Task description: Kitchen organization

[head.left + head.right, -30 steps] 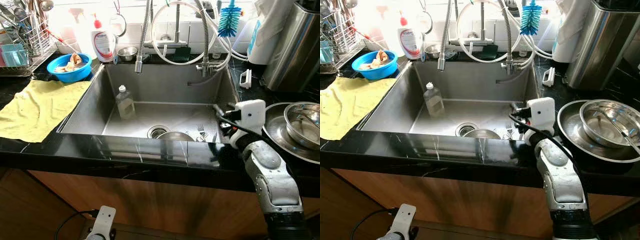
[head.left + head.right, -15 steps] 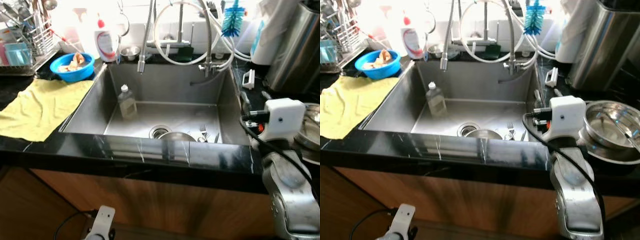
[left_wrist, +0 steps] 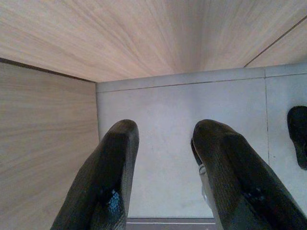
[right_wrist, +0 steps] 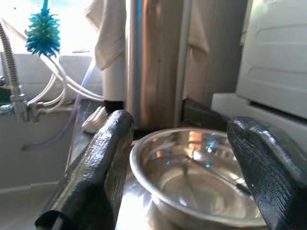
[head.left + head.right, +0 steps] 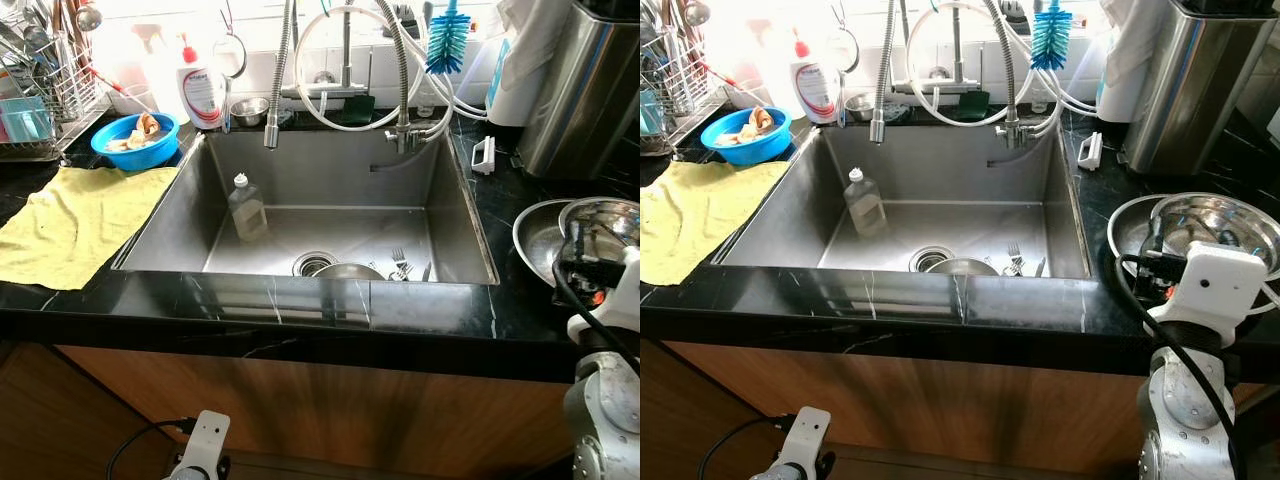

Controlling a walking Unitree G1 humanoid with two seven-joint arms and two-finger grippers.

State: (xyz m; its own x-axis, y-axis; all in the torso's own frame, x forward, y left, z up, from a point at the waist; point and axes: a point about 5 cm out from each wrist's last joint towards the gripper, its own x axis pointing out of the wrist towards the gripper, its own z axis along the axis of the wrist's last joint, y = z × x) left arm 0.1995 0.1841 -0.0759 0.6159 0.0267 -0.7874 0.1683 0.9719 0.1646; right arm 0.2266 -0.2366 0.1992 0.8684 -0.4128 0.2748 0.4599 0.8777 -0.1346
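Observation:
A steel bowl (image 5: 1215, 220) sits on a wide steel plate (image 5: 1127, 228) on the black counter right of the sink (image 5: 450, 200). My right arm (image 5: 1202, 285) reaches over that plate. In the right wrist view my right gripper (image 4: 180, 127) is open wide, one black finger on each side of the steel bowl (image 4: 201, 177), with nothing held. In the sink lie a clear bottle (image 5: 246, 207), some forks (image 5: 400, 265) and a steel dish (image 5: 345, 271) by the drain. My left gripper (image 3: 165, 132) hangs open low by the wooden cabinet front.
A yellow cloth (image 5: 70, 220), a blue bowl of scraps (image 5: 135, 138), a soap bottle (image 5: 202, 92) and a dish rack (image 5: 40, 90) are on the left counter. A tall steel canister (image 5: 575, 85) stands at the back right. Tap hoses and a blue brush (image 5: 448, 40) hang behind the sink.
My right arm has swung from the sink's right edge out to the right, over the steel bowl and plate. The head view has shifted a little. The left arm still hangs.

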